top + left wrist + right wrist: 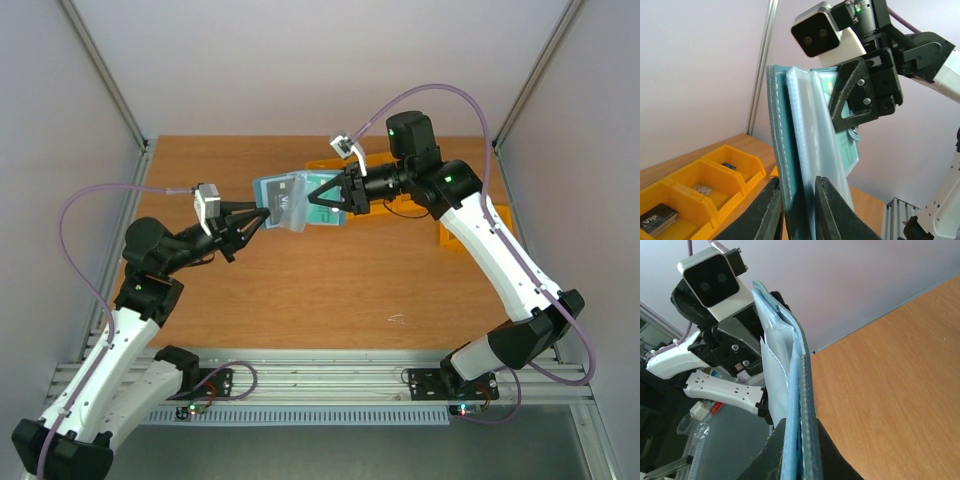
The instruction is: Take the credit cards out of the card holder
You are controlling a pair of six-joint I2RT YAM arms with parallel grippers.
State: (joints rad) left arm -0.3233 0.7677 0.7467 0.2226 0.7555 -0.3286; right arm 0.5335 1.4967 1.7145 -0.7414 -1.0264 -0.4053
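Aloft, left fingers (767, 216) are closing on and right fingers (771, 461) pinch the card holder (777, 130), lengthwise between them.

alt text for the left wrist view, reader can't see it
A teal card holder stands upright, its lower edge between the two black fingers of the left tool, clear sleeves fanned open. The right tool, with its camera above, grips the holder's far upper edge. At lower left, yellow bins holding small items sit on the wooden table.

Wooden table (300, 290), pale grey walls (300, 60)
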